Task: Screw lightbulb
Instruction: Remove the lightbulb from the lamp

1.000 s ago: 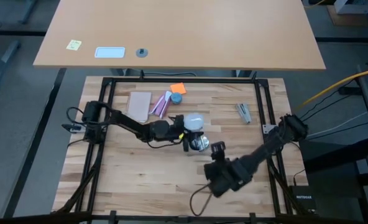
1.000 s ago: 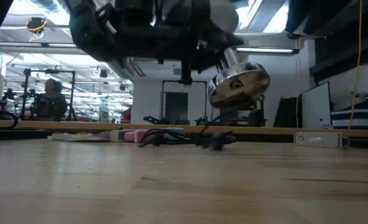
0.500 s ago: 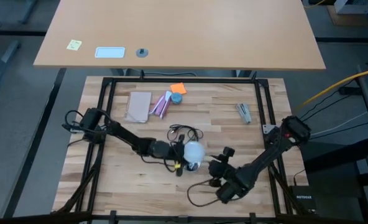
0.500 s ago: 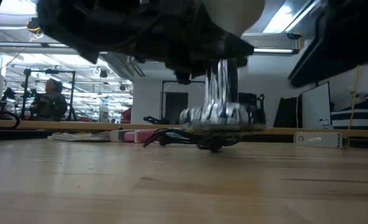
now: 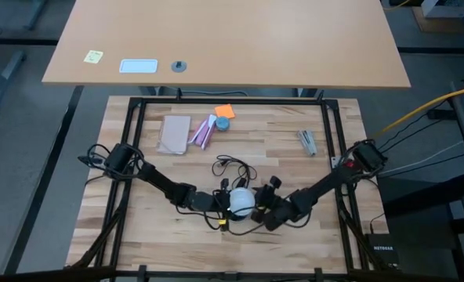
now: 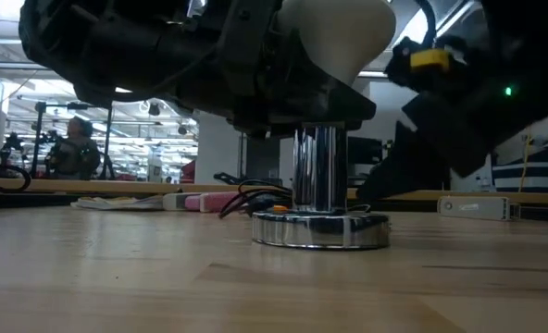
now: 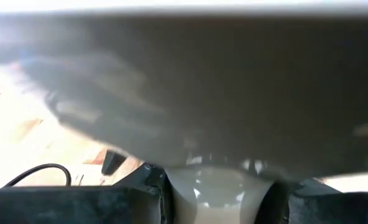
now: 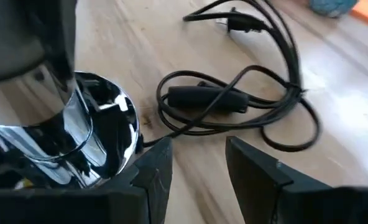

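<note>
Gripping status, left gripper (image 5: 226, 205): closed tight on the lightbulb, near the middle of the worktop's front half
Lightbulb (image 5: 241, 201): one, frosted white, standing globe-up over the socket, its narrow neck (image 7: 221, 193) pinched between the left fingers (image 7: 72, 205)
Socket (image 6: 320, 227): one, chromed, with a round flat base resting on the worktop and an upright shiny stem (image 8: 59, 134); the low view shows the bulb's cone (image 6: 334, 37) directly above that stem
Right gripper (image 5: 265, 210): just beside the socket on the side toward the worktop's right edge; its two fingers (image 8: 258, 171) stand partly apart with bare wood between them, and nothing is seen held
Cord (image 5: 230, 168): one thin dark cord, lying in loose loops just behind the socket, with an inline switch (image 8: 206, 99) and a plug (image 8: 243, 23)
Worktop (image 5: 161, 227): one butcher-block surface inside a dark frame
Items at the back edge: one tan flat pad (image 5: 174, 134), one pink-and-white packet (image 5: 203, 131), one small bluish object (image 5: 223, 124) touching one orange piece (image 5: 225, 111)
Item toward the right edge: one small metal clip-like part (image 5: 307, 142), well apart from the arms
Arms counted: two, both reaching in toward the socket from opposite side edges
Room beyond: one person (image 6: 73, 148) seated far off in the low view
</note>
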### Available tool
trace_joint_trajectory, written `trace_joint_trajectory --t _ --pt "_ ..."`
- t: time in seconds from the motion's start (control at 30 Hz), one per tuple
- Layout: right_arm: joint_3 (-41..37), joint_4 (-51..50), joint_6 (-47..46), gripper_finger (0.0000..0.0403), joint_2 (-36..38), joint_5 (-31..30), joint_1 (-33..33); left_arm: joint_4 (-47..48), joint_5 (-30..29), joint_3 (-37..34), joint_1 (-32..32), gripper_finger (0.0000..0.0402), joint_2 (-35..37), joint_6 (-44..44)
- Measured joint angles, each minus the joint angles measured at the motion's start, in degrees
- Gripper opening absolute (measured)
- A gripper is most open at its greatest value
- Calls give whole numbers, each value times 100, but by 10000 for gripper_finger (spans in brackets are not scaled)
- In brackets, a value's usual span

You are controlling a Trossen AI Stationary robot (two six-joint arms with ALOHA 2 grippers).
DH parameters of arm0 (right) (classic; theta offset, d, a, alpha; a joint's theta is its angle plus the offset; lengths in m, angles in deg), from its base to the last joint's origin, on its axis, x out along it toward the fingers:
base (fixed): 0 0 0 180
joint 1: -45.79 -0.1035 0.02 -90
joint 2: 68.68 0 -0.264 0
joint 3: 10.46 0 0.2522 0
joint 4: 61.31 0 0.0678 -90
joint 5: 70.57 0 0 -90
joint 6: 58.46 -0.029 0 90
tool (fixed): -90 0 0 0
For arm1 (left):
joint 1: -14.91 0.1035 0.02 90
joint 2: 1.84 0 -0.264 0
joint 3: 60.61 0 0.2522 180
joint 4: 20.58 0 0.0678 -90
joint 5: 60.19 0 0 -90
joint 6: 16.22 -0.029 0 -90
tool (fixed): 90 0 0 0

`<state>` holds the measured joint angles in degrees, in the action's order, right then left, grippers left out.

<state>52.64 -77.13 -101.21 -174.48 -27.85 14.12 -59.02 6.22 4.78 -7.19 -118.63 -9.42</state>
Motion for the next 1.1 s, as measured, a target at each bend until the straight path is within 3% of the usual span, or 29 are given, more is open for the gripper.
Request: trace_joint_trajectory --t 0.3,0.53,0.7,1.0,1.1 --pt "-1142 2882 153 154 -1 715 350 23 -1 0 -3 128 -2 50" --pt "-1182 2939 -662 154 -21 1333 749 29 3 -2 -3 128 -6 59" --pt "-1182 2961 -718 154 -21 1707 981 38 6 -4 -3 128 -7 42" --pt "-1180 2950 -670 153 -21 1748 1111 52 10 -7 -5 128 -9 24" --pt "-1180 2944 -652 135 -21 1735 1109 56 12 -9 -3 128 -9 24"
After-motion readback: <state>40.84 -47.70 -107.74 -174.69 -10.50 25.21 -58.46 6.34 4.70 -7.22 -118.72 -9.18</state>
